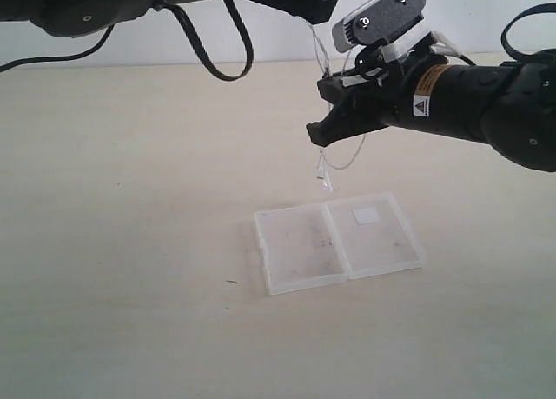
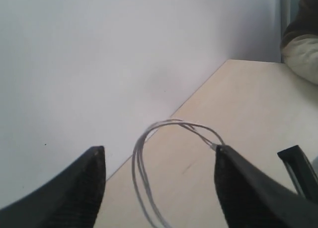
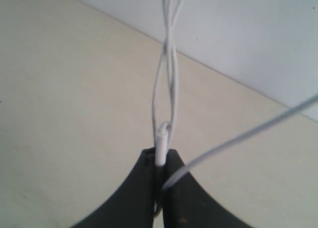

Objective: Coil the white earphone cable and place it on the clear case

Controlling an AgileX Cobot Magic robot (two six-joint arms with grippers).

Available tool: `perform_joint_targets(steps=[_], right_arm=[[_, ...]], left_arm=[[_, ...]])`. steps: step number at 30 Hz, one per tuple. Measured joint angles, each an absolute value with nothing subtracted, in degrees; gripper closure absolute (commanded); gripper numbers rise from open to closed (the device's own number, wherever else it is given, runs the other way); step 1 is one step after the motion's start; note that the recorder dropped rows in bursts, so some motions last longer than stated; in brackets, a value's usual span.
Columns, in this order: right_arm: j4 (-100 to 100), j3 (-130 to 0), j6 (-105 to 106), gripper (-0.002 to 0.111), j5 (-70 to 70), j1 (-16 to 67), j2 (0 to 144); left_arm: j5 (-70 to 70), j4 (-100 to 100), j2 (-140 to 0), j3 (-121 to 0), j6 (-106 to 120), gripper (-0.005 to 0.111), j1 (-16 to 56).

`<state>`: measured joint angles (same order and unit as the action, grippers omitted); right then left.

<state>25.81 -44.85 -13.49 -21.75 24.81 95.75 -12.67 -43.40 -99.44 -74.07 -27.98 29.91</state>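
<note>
Beige table [image 1: 130,329], white wall [image 1: 469,21]; right gripper [image 3: 159,158] pinching white earphone cable [image 3: 169,49]; left gripper [image 2: 160,149] unclenched.

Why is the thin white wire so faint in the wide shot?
Exterior view: the white earphone cable is thin, pale against the pale table; right wrist view: close and sharp at the dark right tool; left wrist view: loops slightly soft.

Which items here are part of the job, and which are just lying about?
Job: white earphone cable; clear case; right gripper; left gripper.
Lying about: dark speck on the table; beige fabric at its edge.
</note>
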Motion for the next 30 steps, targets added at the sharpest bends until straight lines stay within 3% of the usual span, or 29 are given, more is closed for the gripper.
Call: perform_joint_targets(steps=[13,20,30], right_arm=[[27.1,-44.9,-13.6,0.108,-9.7,24.8,90.2],[25.3,-52.3,-13.8,0.108,12.1,24.8,88.3],[-10.5,-66.8,24.2,0.108,41.1,24.8,88.3]], left_arm=[[-6.8,-43.5,-96.9,-74.1,-28.0,0.045,29.8],[-3.6,-43.6,-94.7,-74.1,-28.0,0.045,29.7],[3.3,-48.3,-93.9,-74.1,-28.0,0.045,29.7]])
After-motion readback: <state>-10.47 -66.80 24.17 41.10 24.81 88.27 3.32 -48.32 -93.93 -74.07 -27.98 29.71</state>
